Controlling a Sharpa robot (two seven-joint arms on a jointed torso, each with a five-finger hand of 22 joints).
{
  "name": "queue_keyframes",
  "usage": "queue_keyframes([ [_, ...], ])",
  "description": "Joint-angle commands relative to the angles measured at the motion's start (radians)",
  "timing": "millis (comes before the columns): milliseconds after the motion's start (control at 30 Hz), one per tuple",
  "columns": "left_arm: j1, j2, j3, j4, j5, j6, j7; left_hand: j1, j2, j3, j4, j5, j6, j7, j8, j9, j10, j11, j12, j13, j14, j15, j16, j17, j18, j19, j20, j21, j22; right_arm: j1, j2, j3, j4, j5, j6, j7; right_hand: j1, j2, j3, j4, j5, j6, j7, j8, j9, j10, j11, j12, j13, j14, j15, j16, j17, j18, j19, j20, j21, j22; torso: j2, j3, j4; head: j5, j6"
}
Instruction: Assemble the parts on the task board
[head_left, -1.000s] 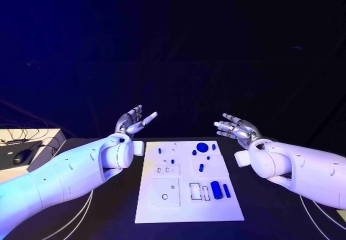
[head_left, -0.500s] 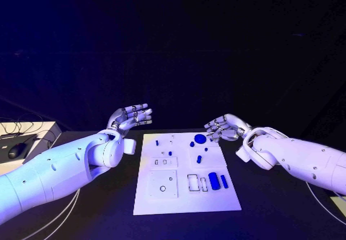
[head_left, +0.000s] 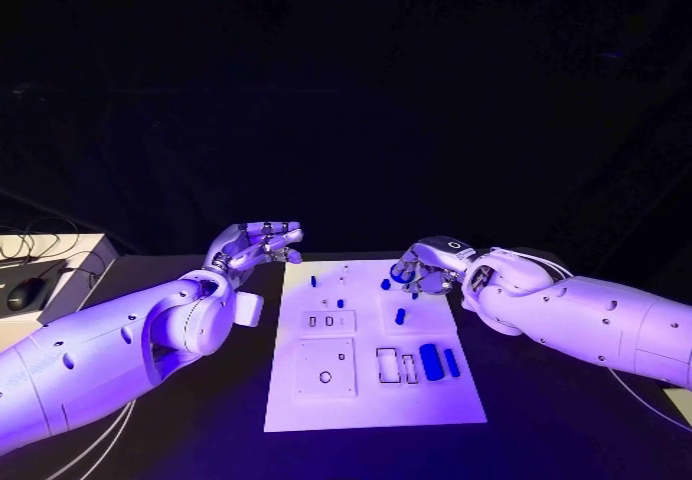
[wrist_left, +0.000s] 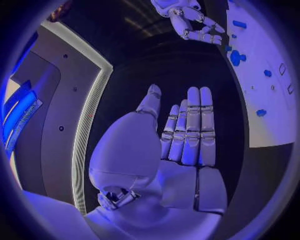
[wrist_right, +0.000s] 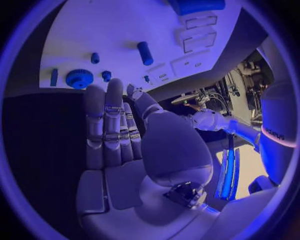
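Note:
The white task board (head_left: 361, 400) lies in the middle of the black table. A thick blue cylinder (head_left: 430, 361) and a slim blue bar (head_left: 451, 362) lie near its right edge. Small blue pieces (head_left: 400, 316) are scattered over its far half. My left hand (head_left: 260, 243) hovers just off the board's far left corner, fingers straight and empty (wrist_left: 187, 130). Over the far right corner my right hand (head_left: 426, 265) holds nothing either, its fingers (wrist_right: 106, 125) curled down. In the right wrist view a round blue gear (wrist_right: 79, 78) and a short blue cylinder (wrist_right: 145, 53) lie just past those fingers.
A pale side table (head_left: 65, 262) with a dark mouse (head_left: 22, 293) and cables stands at the far left. White cables (head_left: 87, 440) run along the black table beneath my left arm.
Both hands have come inward towards the board's far end. The right hand has turned and now hangs over the far right corner, by the round gear.

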Motion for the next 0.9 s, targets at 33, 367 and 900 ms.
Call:
queue_keyframes([
  [33,0.0,-0.008,0.001,0.025,-0.021,0.021,0.004,-0.005,0.008,-0.008,-0.02,0.001,0.006,0.0,-0.007,0.001,0.005,-0.001,-0.005,0.001,-0.008,-0.007,0.036,0.03,-0.003,0.005,-0.012,0.052,0.024,0.006,0.008,0.001,0.009,-0.175,-0.06,-0.09,-0.005,-0.022,0.014,0.002,0.003,0.005,0.006,-0.003,0.0,0.003,0.003,0.005,0.001,0.008,-0.002,0.016,0.019,0.0,-0.046,0.005,0.01,0.018,0.021,-0.0055,0.0105,-0.009,0.004],
  [367,0.0,-0.03,0.002,0.067,-0.031,0.022,0.001,-0.008,0.008,-0.008,-0.025,0.0,0.005,-0.001,-0.007,0.001,0.003,0.0,-0.006,0.001,-0.043,-0.006,0.101,0.07,0.02,-0.031,-0.008,0.184,0.095,0.027,0.016,0.005,0.027,-0.241,-0.104,-0.137,0.027,-0.062,0.057,0.039,-0.035,0.01,-0.005,0.0,0.004,0.02,0.0,0.012,0.005,-0.116,0.011,0.176,0.119,0.037,-0.205,0.071,-0.068,-0.017,0.046,-0.0146,0.0215,-0.025,0.005],
  [900,-0.001,-0.032,0.002,0.067,-0.034,0.032,-0.008,-0.014,0.007,-0.009,-0.019,0.0,0.002,0.001,-0.006,0.001,-0.003,0.003,-0.005,0.002,-0.05,-0.002,0.091,0.056,0.025,-0.045,-0.002,0.204,0.095,0.037,0.017,0.008,0.031,-0.23,0.043,-0.204,0.002,-0.101,0.101,0.14,0.026,0.017,0.002,-0.003,0.001,-0.036,0.012,0.005,0.002,-0.042,0.007,0.468,0.275,0.02,0.176,0.004,0.026,0.256,0.077,-0.0271,0.0362,-0.049,0.004],
])
